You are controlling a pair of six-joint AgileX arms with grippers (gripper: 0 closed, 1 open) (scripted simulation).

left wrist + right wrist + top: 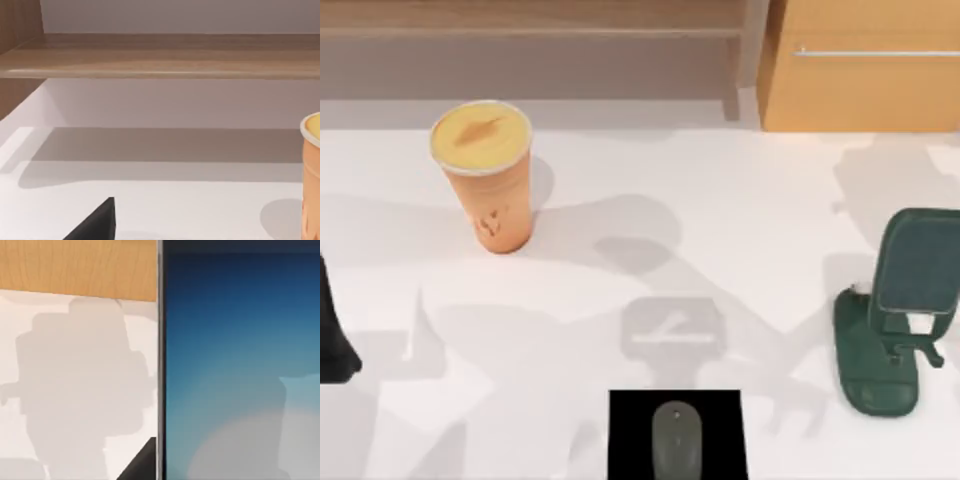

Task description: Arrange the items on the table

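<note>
The left arm (334, 325) is showing in the top view as a dark, narrow shape widening downward to a blunt end. It is sitting at the far left, well apart from the middle of the workspace. In the left wrist view, a black wedge of the left gripper (97, 224) is pointing forward, just beneath the camera. In the right wrist view, a small dark corner of the right gripper (141, 461) is poking in close below the wrist.
</note>
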